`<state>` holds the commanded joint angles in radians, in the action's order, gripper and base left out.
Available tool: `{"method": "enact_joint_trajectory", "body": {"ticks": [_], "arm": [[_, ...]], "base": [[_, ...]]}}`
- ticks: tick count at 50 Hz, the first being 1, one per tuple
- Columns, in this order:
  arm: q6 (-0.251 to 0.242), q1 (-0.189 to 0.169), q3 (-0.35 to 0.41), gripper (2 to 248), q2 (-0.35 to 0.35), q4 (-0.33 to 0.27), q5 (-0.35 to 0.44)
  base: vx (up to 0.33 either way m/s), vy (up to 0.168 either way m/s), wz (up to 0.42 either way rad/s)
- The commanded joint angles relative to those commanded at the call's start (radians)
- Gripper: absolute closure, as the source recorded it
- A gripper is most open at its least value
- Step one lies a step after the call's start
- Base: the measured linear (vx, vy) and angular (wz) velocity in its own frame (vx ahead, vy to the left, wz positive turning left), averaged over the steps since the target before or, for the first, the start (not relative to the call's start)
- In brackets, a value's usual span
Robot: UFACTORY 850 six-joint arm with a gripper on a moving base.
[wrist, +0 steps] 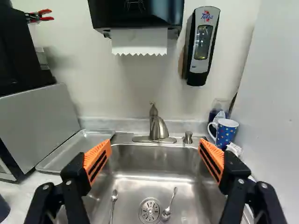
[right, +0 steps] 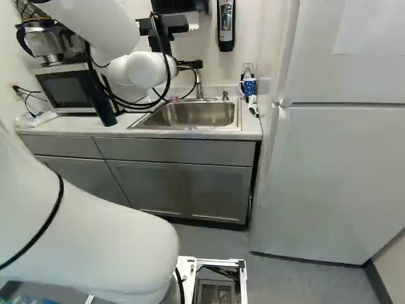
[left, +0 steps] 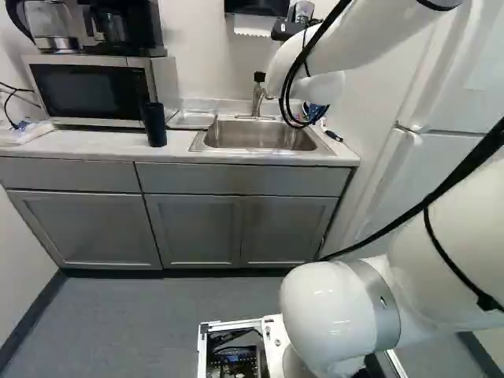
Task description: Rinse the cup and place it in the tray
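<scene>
Left base view: the arm (left: 362, 39), cut off above, reached toward the sink (left: 256, 135). Right base view: cables (right: 169, 73) crossed the tool (right: 192, 44). Wrist view: the tool (wrist: 156, 144) was spread wide; the dotted cup (wrist: 226, 134), partly hidden, stood beside the sink.

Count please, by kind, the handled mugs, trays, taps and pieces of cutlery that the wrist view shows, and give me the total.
Handled mug: 1
Tray: 1
Tap: 1
Pieces of cutlery: 2
Total: 5
</scene>
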<state>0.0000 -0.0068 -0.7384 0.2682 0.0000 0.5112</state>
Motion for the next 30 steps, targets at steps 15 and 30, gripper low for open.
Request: {"method": "enact_joint_trajectory", "body": {"ticks": [15, 30], "arm": [[0.0, 0.0, 0.0, 3, 0.0, 0.0, 0.0], [0.0, 0.0, 0.0, 3, 0.0, 0.0, 0.0]], "base": [[0.12, -0.084, 0.139], [0.092, -0.053, 0.101]]}}
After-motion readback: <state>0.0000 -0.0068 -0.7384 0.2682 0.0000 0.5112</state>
